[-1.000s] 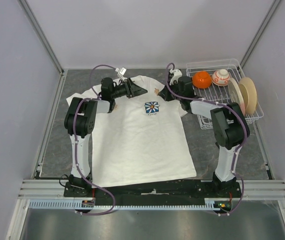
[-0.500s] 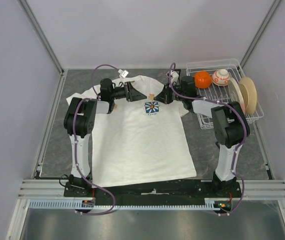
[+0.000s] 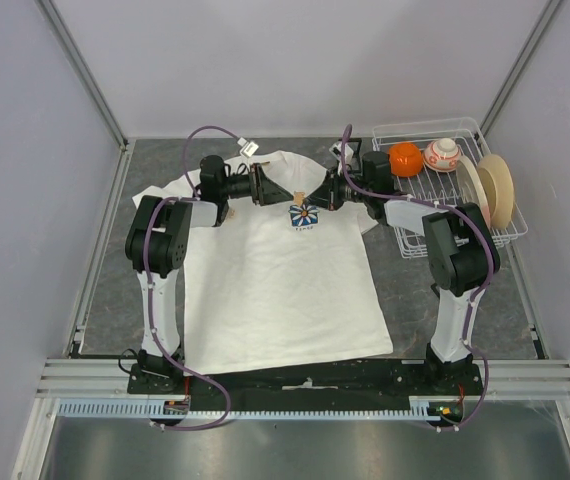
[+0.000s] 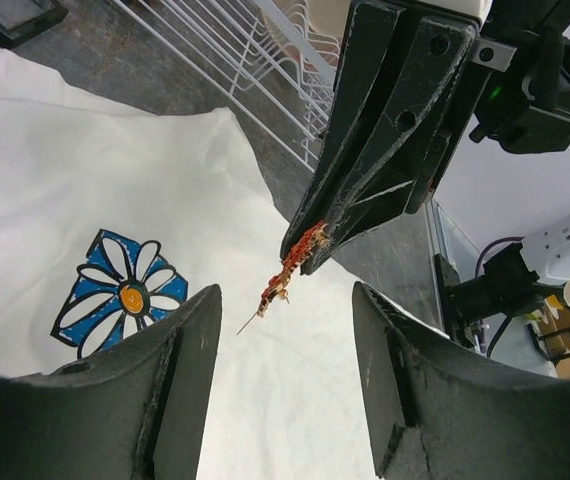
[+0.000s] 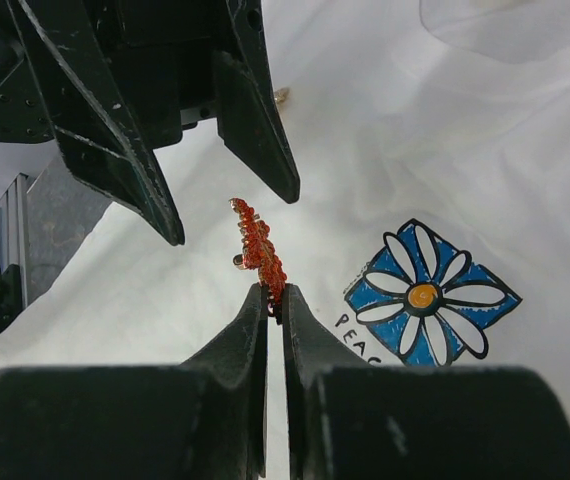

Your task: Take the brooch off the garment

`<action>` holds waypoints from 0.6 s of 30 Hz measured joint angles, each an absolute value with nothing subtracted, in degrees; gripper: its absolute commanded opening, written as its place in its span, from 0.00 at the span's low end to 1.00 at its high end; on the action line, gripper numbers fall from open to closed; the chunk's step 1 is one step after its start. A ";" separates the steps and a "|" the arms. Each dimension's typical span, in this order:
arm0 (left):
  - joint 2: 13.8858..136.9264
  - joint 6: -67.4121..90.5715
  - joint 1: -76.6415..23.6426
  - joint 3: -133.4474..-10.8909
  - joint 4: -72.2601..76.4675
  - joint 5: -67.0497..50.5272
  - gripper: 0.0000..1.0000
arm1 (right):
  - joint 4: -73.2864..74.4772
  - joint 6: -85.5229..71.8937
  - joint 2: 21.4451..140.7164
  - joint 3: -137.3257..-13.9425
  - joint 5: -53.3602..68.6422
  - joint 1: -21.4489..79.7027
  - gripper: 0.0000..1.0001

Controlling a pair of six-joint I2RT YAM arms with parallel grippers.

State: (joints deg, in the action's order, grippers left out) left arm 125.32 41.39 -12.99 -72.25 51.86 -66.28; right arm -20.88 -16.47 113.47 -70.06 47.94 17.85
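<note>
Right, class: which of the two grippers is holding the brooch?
The right gripper: its jaws are shut on the red brooch, held clear of the shirt. The left gripper is open and empty.

Left arm (image 3: 155,300) and right arm (image 3: 452,320): white lower links, black joint housings, a purple cable (image 3: 197,138) looped along each, both mounted on a black base plate (image 3: 305,378) at 6 o'clock. Left hand (image 3: 285,191) and right hand (image 3: 315,198): black, tapered, scuffed fingers.
</note>
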 measured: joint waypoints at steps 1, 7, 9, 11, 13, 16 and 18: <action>125.32 40.99 -13.04 -72.27 51.59 -66.32 0.58 | -21.10 -16.80 113.47 -70.06 48.23 17.85 0.00; 125.32 37.28 -14.28 -74.02 46.37 -66.63 0.42 | -22.79 -18.28 113.49 -70.06 49.30 17.85 0.00; 125.32 36.38 -14.63 -74.43 45.43 -66.61 0.37 | -23.07 -18.48 113.54 -70.06 49.39 17.85 0.00; 125.32 35.99 -14.87 -74.43 45.01 -66.61 0.28 | -23.09 -18.68 113.60 -70.06 49.50 17.85 0.00; 125.32 35.77 -14.90 -74.43 44.58 -66.59 0.26 | -23.07 -18.72 113.75 -70.08 49.54 17.85 0.00; 125.32 35.42 -14.81 -74.43 44.14 -66.59 0.25 | -23.07 -18.70 113.99 -70.24 49.84 17.89 0.00; 125.32 35.31 -14.74 -74.43 43.99 -66.61 0.24 | -23.05 -18.70 114.10 -70.32 49.87 17.93 0.00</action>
State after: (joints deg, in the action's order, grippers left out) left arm 125.32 35.31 -14.74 -74.43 43.99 -66.61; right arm -23.05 -18.70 114.10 -70.32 49.87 17.93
